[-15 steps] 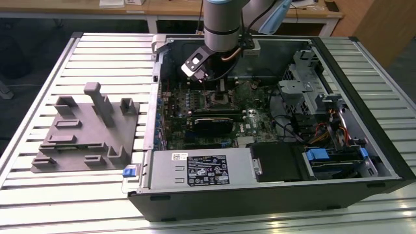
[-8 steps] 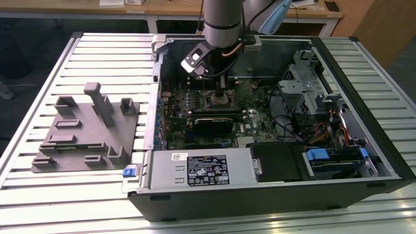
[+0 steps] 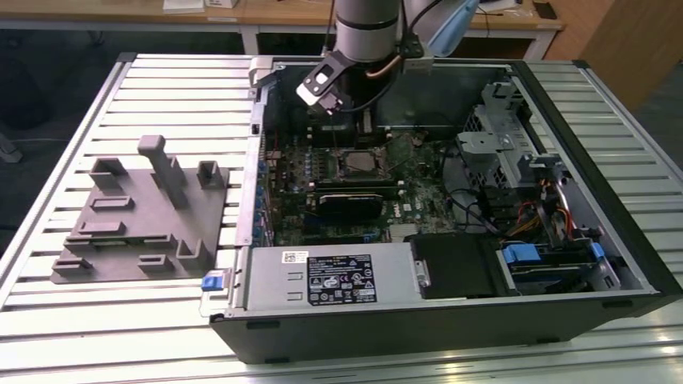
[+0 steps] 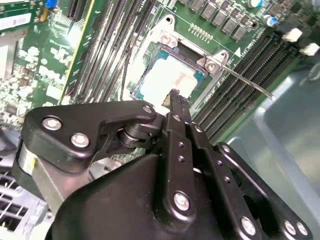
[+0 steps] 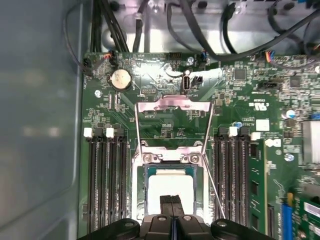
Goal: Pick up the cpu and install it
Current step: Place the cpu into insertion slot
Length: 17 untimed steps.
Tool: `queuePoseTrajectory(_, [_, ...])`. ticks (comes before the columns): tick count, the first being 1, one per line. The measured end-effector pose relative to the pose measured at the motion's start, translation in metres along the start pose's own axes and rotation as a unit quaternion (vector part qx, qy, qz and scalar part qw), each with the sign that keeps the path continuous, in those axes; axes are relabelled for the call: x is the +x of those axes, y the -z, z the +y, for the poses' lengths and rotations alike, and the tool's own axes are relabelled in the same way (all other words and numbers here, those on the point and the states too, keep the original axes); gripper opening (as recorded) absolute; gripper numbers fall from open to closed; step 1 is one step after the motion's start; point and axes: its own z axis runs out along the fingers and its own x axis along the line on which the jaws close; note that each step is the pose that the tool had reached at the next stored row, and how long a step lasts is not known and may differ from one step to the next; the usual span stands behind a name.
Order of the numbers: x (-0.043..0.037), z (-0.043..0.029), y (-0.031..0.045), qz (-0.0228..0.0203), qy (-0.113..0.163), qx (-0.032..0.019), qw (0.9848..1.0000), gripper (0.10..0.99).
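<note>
The cpu (image 5: 170, 183), a small square chip with a silvery-white top, lies flat in the motherboard socket (image 3: 353, 164) inside the open computer case. It is the pale square (image 4: 167, 76) in the second wrist view. My gripper (image 5: 171, 200) is right above it, black fingers pressed together with nothing between them. The tips (image 4: 173, 95) hang over the chip's edge; whether they touch it I cannot tell. The socket's metal load plate (image 5: 173, 106) is swung open, and its thin lever (image 4: 246, 81) sticks out to one side. The arm (image 3: 369, 28) reaches in from the far side of the case.
A gray plastic fixture (image 3: 144, 216) sits on the slatted table at the exterior view's left. Inside the case are a white-labelled power supply box (image 3: 331, 276), a black block (image 3: 347, 204) just in front of the socket, and drive cages (image 3: 507, 144). Memory slots (image 5: 105, 180) and black cables (image 5: 200, 30) flank the socket.
</note>
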Motion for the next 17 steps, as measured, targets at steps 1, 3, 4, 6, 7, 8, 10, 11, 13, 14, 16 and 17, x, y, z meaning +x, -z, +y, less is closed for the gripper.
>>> queuePoseTrajectory(1, [0.0000,0.0002,0.0030,0.0000,0.000,-0.0002,1.0000,0.106])
queuePoseTrajectory(3, [0.0000,0.0006,0.0091,0.0000,0.000,-0.0008,1.0000,0.106])
queuePoseTrajectory(4, [0.0000,0.0008,0.0120,0.0000,0.000,-0.0010,1.0000,0.106])
queuePoseTrajectory(6, [0.0001,0.0012,0.0174,0.0000,0.000,-0.0016,1.0000,0.106])
queuePoseTrajectory(7, [0.0001,0.0013,0.0199,0.0000,0.000,-0.0018,1.0000,0.106])
queuePoseTrajectory(8, [0.0001,0.0015,0.0219,0.0000,0.000,-0.0021,1.0000,0.106])
queuePoseTrajectory(10, [0.0001,0.0016,0.0232,-0.0001,0.000,-0.0023,1.0000,0.106])
queuePoseTrajectory(11, [0.0001,0.0016,0.0231,-0.0007,0.000,-0.0024,1.0000,0.106])
queuePoseTrajectory(13, [0.0001,0.0019,0.0233,-0.0061,0.000,-0.0023,1.0000,0.106])
queuePoseTrajectory(14, [0.0002,0.0025,0.0233,-0.0092,0.000,-0.0024,1.0000,0.106])
queuePoseTrajectory(16, [0.0003,0.0046,0.0231,-0.0140,-0.001,-0.0024,0.9999,0.106])
queuePoseTrajectory(17, [0.0004,0.0061,0.0230,-0.0150,-0.001,-0.0025,0.9999,0.106])
